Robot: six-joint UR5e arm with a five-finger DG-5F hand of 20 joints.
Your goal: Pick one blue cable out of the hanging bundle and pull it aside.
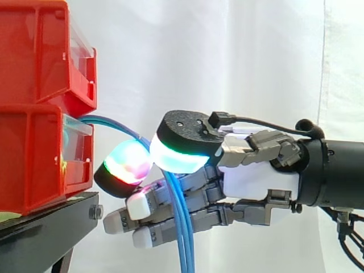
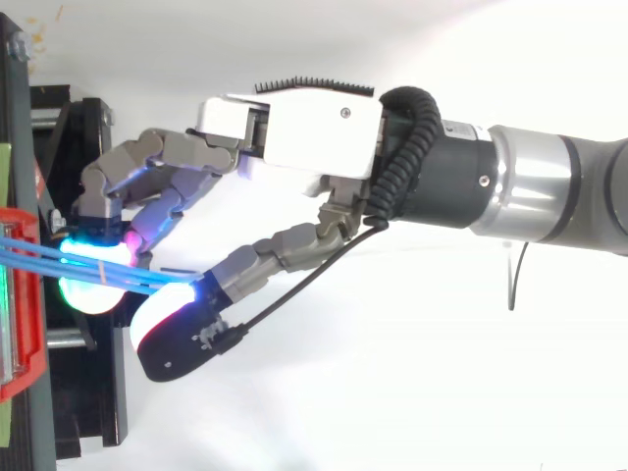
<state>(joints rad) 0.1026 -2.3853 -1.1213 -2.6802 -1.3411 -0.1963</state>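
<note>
A bundle of thin blue cables (image 1: 185, 239) comes out between the two red bins, arches to the right and hangs straight down. In the top view the blue cables (image 2: 39, 253) run from the left edge to the thumb's tip. My hand (image 1: 259, 182) reaches in level from the right. Its thumb and one curled finger close round the bundle near the top of the arch, their glowing pads (image 1: 126, 164) almost touching. The other fingers lie straight behind the hanging strands. How many strands sit between the pads is hidden. In the top view, my hand (image 2: 314, 132) enters from the right.
Two red bins (image 1: 34, 57) are stacked at the left on a black stand (image 1: 45, 227), close to the fingertips. The bin's red edge (image 2: 25, 294) and the stand (image 2: 88, 412) line the left side from above. A white curtain hangs behind.
</note>
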